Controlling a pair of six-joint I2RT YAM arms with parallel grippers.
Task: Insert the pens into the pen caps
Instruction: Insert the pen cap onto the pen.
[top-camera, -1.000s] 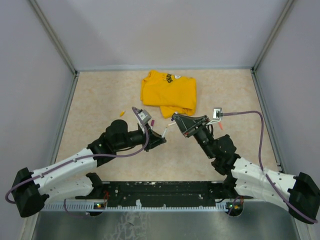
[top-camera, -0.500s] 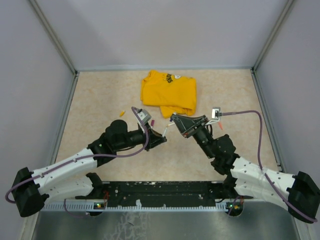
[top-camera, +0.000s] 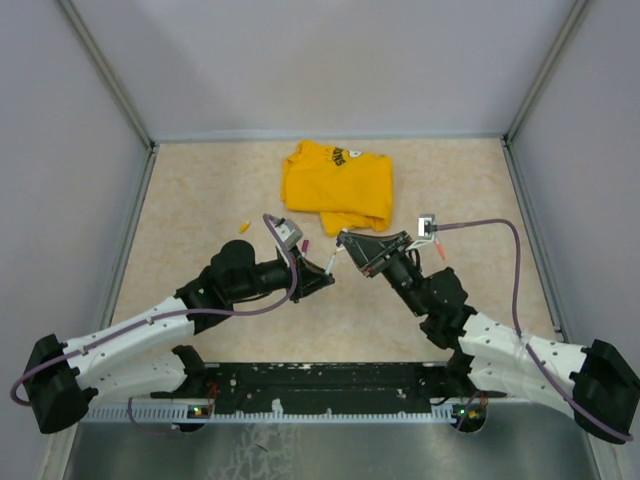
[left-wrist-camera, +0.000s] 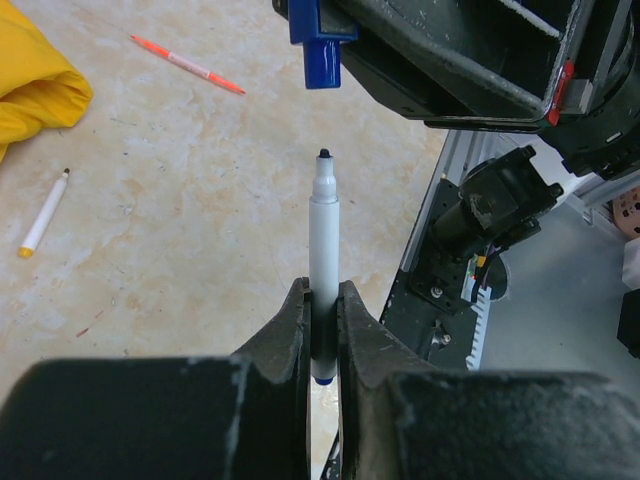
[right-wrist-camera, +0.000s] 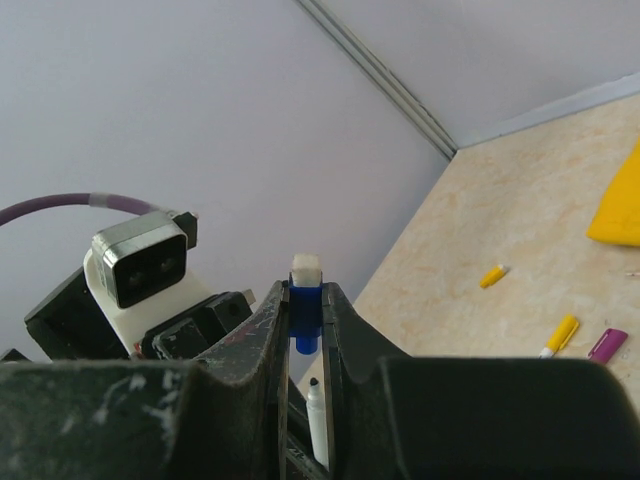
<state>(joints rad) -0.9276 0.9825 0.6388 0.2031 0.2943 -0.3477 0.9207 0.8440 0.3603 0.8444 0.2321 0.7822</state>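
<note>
My left gripper (left-wrist-camera: 322, 300) is shut on a white pen (left-wrist-camera: 323, 260) near its rear end, dark tip pointing away. My right gripper (right-wrist-camera: 306, 300) is shut on a blue pen cap (right-wrist-camera: 306, 310), open end facing the pen. In the left wrist view the blue cap (left-wrist-camera: 322, 55) hangs a short gap beyond the tip, roughly in line and apart from it. In the top view the left gripper (top-camera: 322, 272) and the right gripper (top-camera: 343, 240) meet above mid-table. Inside the right jaws the pen tip (right-wrist-camera: 316, 420) shows below the cap.
A folded yellow T-shirt (top-camera: 338, 185) lies behind the grippers. On the table lie a yellow cap (top-camera: 243, 226), a magenta cap (top-camera: 306, 244), an orange pen (left-wrist-camera: 187, 65) and a pen with a yellow end (left-wrist-camera: 44, 213). Walls close in the left, right and far sides.
My right gripper with the blue cap has shifted slightly left, closer to the pen tip. The left gripper and its pen have stayed put.
</note>
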